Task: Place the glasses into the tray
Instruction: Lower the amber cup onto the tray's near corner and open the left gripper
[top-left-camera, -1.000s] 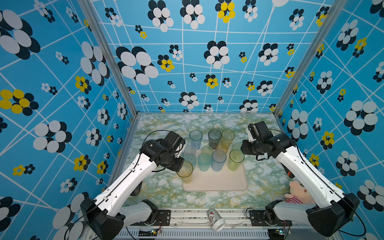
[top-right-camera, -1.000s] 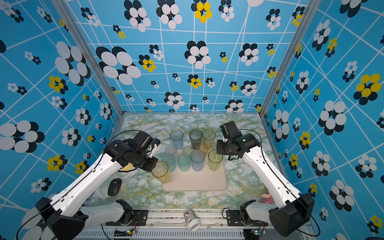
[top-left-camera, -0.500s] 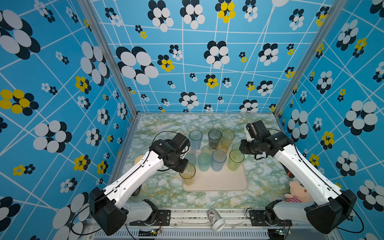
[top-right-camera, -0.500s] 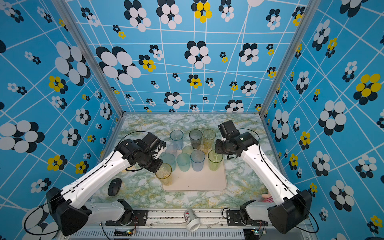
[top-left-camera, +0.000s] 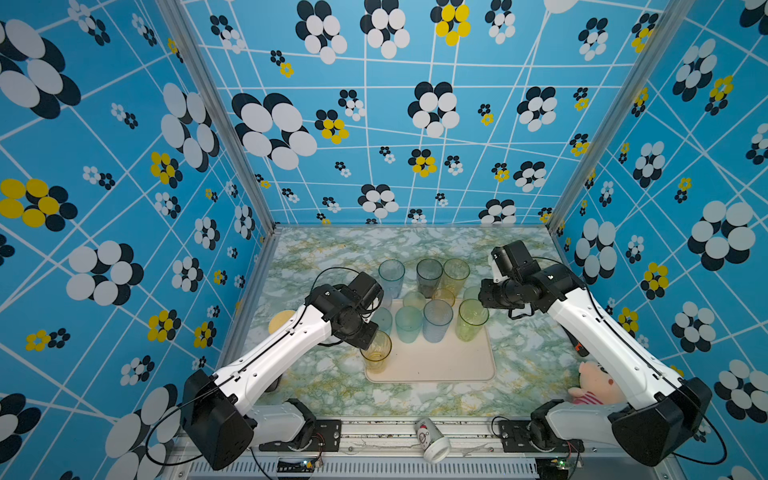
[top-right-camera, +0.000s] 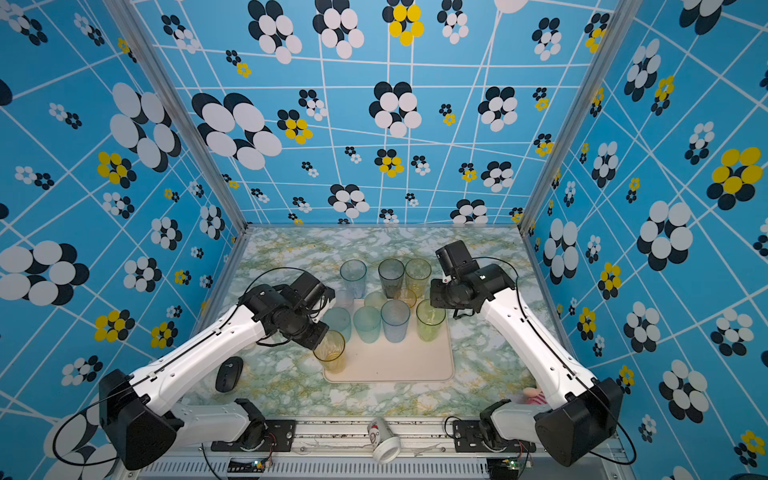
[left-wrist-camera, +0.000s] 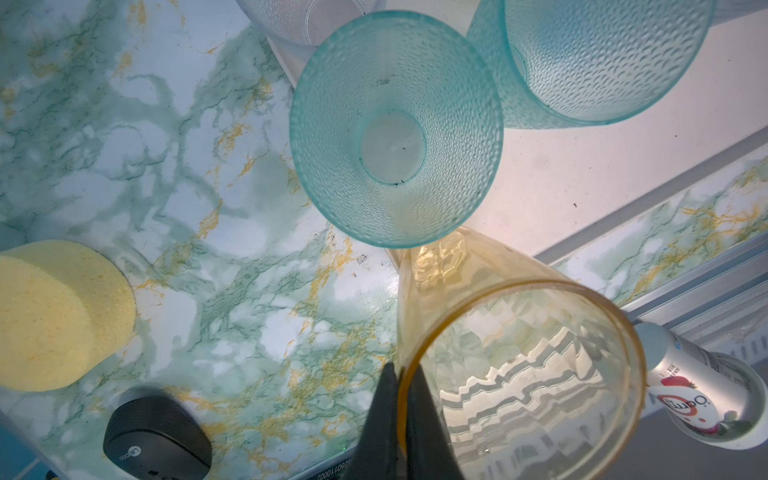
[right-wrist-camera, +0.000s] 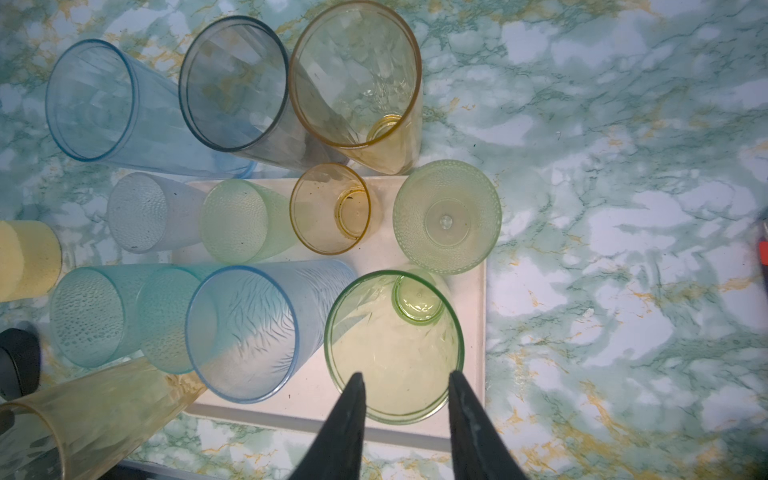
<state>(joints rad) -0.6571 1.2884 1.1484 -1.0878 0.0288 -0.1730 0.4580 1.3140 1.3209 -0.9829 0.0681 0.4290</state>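
Top views: the left gripper (top-left-camera: 370, 344) is clenched on the rim of the amber glass (top-left-camera: 377, 358), at the near-left corner of the tray (top-left-camera: 436, 365). Whether its base rests there cannot be told. The right gripper (top-right-camera: 435, 308) hangs above the green glass (top-right-camera: 430, 328) at the tray's right edge.

Left wrist: jaws pinch the amber wall, one finger inside, one outside.

Right wrist: jaws parted, empty, over the green glass's mouth. Three tall glasses (right-wrist-camera: 232, 83) stand beyond the tray's far edge.
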